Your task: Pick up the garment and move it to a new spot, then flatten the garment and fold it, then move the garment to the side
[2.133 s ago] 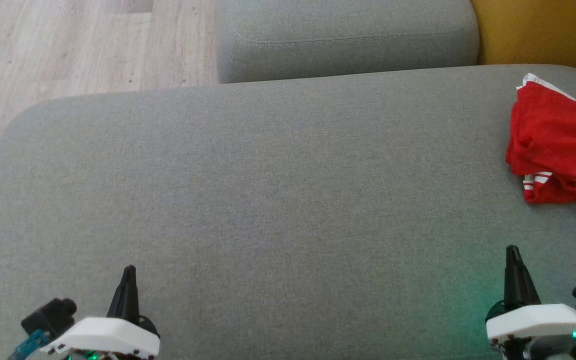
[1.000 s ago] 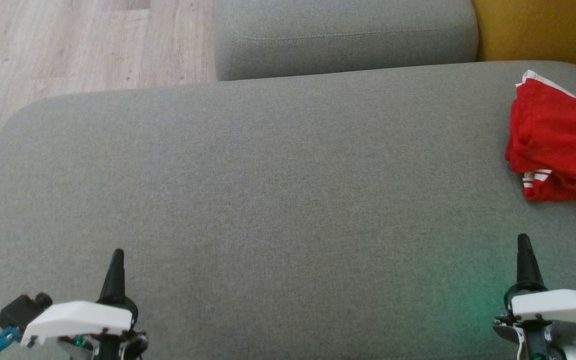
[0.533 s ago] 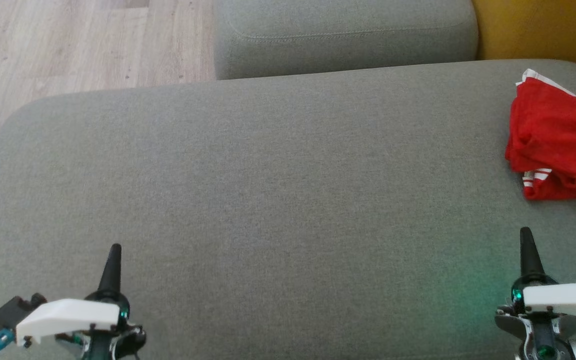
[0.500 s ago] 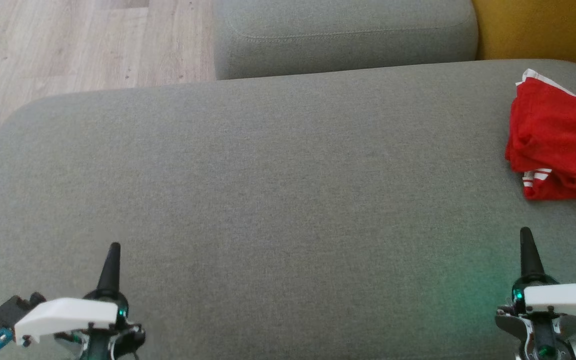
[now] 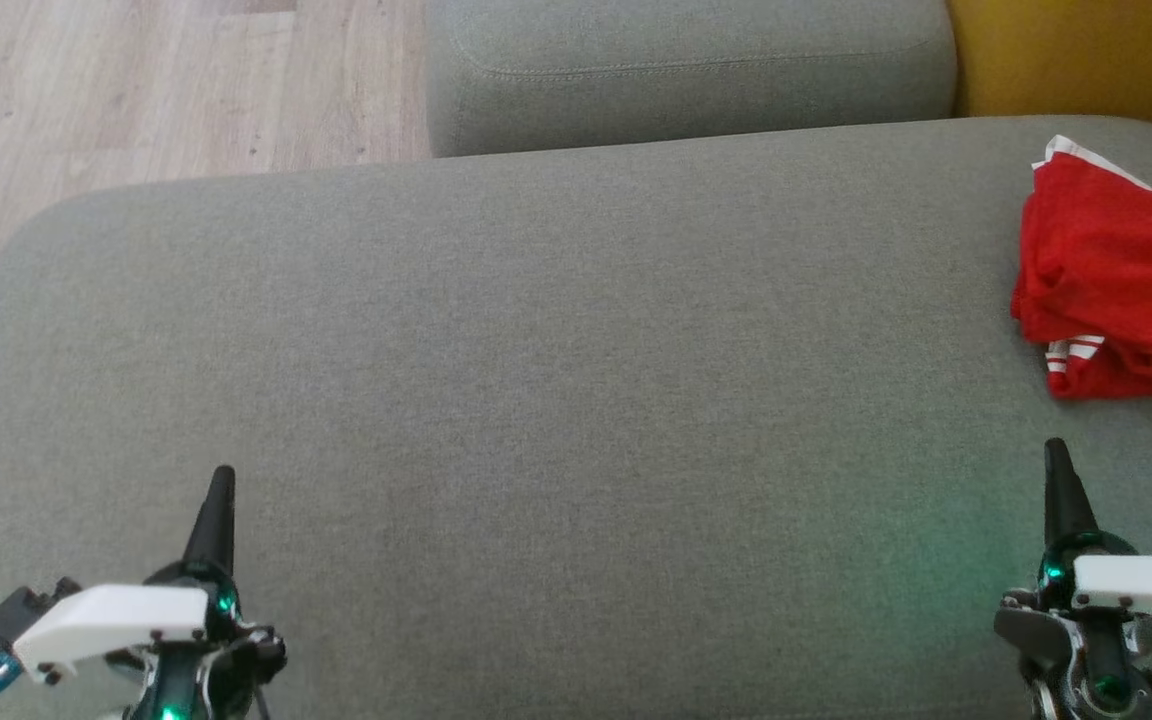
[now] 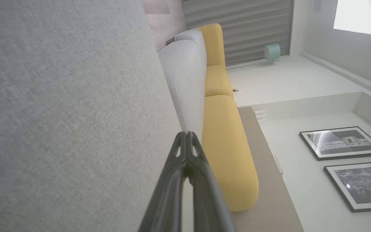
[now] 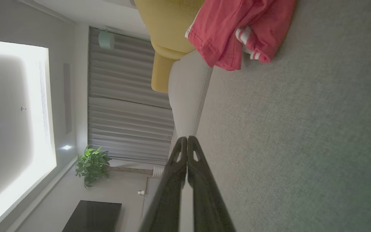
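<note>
Grey cushion (image 5: 576, 350): red garment (image 5: 1116, 280) bunched far right, L gripper (image 5: 221, 478) & R gripper (image 5: 1056, 452) fingers together, so best open R, pinch near hem.

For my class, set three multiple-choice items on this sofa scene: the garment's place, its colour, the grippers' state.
1. Where on the grey seat does the garment lie? A) far right B) centre C) near left corner
2. Its main colour? A) blue B) red C) green
3. Jaws of the left gripper and right gripper? A) both shut B) both open C) one grips cloth
Key: 1 A, at the head view's right edge; 2 B, red cloth, white stripes; 3 A, jaws meet in both wrist views.
</note>
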Controlling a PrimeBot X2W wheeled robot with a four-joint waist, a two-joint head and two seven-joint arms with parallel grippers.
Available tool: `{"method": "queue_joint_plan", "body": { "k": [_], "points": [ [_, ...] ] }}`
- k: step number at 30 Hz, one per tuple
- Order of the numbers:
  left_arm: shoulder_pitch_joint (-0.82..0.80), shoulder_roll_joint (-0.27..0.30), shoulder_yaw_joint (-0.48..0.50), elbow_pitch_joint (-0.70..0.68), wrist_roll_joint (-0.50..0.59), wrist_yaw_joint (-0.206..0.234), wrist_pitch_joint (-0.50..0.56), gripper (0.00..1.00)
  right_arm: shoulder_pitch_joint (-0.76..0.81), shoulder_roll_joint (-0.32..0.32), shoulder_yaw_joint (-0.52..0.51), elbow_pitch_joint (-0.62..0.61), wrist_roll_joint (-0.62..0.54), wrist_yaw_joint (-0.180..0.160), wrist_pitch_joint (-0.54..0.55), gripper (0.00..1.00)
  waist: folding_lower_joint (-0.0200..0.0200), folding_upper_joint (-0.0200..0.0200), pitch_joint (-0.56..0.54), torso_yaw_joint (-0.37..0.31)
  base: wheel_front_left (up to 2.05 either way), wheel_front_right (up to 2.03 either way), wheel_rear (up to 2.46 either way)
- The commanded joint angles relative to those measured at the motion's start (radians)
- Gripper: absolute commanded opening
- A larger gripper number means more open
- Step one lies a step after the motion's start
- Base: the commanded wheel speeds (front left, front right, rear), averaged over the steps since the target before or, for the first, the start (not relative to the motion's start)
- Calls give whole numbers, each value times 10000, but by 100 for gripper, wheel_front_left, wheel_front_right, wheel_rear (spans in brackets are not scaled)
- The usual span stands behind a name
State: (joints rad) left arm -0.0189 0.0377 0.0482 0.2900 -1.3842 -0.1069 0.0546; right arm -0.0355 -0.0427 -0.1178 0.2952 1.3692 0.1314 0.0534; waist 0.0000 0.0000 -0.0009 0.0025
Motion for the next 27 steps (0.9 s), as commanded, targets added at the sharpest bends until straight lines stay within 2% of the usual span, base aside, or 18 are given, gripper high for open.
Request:
{"method": "queue_joint_plan", "body": {
  "k": [1, 18, 27],
  "points": [
    [-653, 114, 406, -399, -359, -105, 116, 0, -537, -67, 125, -408, 416, -6, 137, 0, 0, 0, 4, -3, 0, 0, 0],
    [-891, 125, 657, -444, -2231, -237, 587, 0, -723, -75, 40, -504, 2382, -7, 596, 0, 0, 0, 40, -25, 0, 0, 0],
    [-892, 125, 658, -445, -2242, -238, 589, 0, -724, -76, 40, -504, 2394, -7, 599, 0, 0, 0, 40, -25, 0, 0, 0]
  ]
}}
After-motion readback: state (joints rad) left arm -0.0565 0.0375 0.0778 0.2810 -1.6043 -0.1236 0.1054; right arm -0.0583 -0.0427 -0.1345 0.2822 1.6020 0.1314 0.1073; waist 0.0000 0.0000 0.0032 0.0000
